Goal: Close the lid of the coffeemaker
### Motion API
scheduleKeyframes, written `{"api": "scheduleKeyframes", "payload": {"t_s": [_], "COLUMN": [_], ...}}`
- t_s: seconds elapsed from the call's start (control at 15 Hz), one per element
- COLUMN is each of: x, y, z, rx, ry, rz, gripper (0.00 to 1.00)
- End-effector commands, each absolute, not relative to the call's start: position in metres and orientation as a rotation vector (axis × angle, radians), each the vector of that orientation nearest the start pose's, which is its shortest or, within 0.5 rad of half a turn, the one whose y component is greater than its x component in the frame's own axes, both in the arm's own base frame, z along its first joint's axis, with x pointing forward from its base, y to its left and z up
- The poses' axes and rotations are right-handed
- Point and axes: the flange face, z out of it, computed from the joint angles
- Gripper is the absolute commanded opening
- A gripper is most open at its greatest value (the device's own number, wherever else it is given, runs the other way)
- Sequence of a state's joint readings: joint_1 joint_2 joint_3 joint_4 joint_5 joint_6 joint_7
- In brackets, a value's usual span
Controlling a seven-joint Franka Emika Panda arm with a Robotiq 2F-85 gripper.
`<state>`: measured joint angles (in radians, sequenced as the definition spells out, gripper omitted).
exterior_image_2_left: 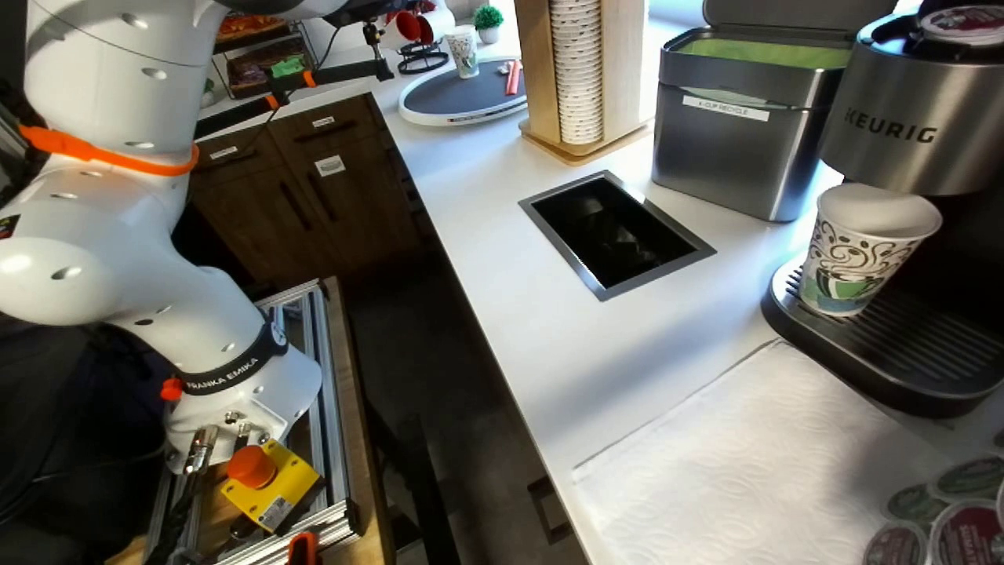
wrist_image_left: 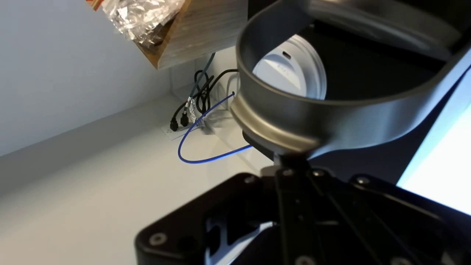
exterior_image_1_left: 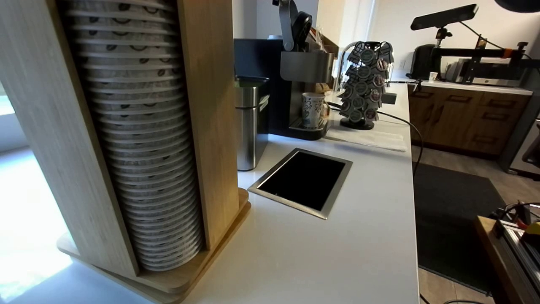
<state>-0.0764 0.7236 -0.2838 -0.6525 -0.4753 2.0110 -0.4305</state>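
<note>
The coffeemaker is a grey and black Keurig [exterior_image_1_left: 307, 66], also in an exterior view [exterior_image_2_left: 910, 110], where a pod [exterior_image_2_left: 965, 25] sits in its open top. Its lid [exterior_image_1_left: 287, 23] stands raised, nearly upright. In the wrist view the lid [wrist_image_left: 368, 119] is a large grey ring-shaped handle close in front of me. My gripper [wrist_image_left: 293, 162] is at the bottom of the wrist view, fingers together. Its dark tips are at the lid's near edge and seem to touch it; the contact itself is too dark to tell. The gripper is not clearly seen in either exterior view.
A paper cup [exterior_image_2_left: 859, 251] stands on the drip tray. A recycling bin [exterior_image_2_left: 729, 149] is beside the coffeemaker. A pod carousel [exterior_image_1_left: 363, 86] and paper towel [exterior_image_2_left: 745, 471] are on its other side. A wooden box [wrist_image_left: 209, 29], cables and a wall lie beyond the lid.
</note>
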Motion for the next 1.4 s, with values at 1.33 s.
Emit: {"api": "scheduleKeyframes", "payload": {"t_s": [1.33], "x": [0.67], "y": [-0.203], "z": [0.704], "rx": [2.381], "ry": [0.187], "rz": [0.198], "gripper": [0.0]}}
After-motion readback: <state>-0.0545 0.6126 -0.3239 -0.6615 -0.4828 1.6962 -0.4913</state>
